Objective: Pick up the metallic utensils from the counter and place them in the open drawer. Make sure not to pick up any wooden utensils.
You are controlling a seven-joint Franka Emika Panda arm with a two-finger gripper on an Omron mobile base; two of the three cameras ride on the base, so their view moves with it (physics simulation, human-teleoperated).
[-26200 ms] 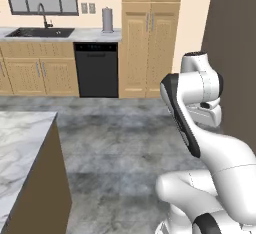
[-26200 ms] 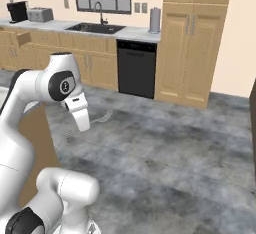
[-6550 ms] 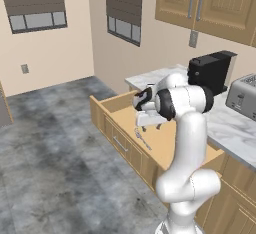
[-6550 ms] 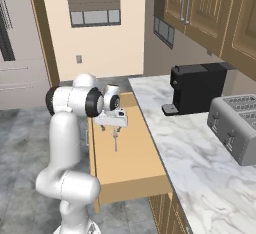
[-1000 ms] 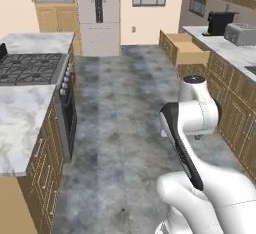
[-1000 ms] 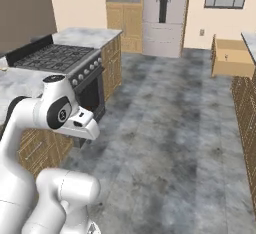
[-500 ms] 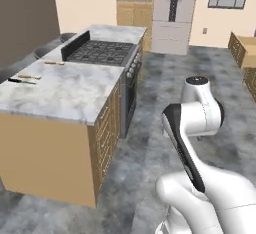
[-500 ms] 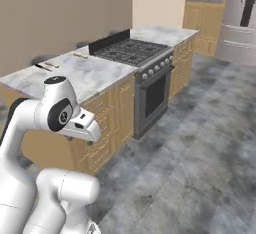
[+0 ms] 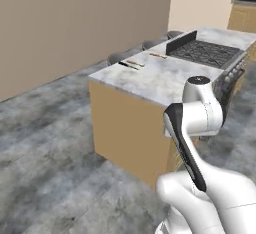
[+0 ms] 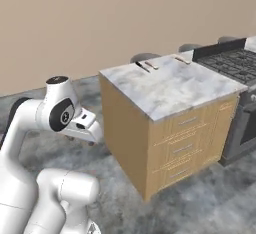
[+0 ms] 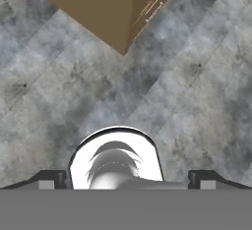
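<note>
The counter (image 9: 165,75) is a white-and-grey marbled island top on tan wood, with the black cooktop (image 9: 207,52) at its far end. A short utensil with a black handle (image 9: 128,65) lies near the counter's far left edge, also seen as the black-handled utensil (image 10: 142,67). Close beside it lies a wooden utensil (image 10: 152,64), and another wooden utensil (image 10: 181,59) rests nearer the cooktop. My arm is folded close to the base, well short of the counter. My gripper (image 11: 126,180) points down at the grey floor, open and holding nothing. The open drawer is out of view.
The counter's tan end panel (image 9: 125,125) and its drawer fronts (image 10: 185,143) face me. Grey stool tops (image 9: 150,44) stand behind the counter along a beige wall. Open grey floor (image 9: 45,148) spreads to the left.
The whole picture has swung: the base has turned and moved, so the counter's near end now stands close in front. The arm keeps its folded pose and the gripper stays open.
</note>
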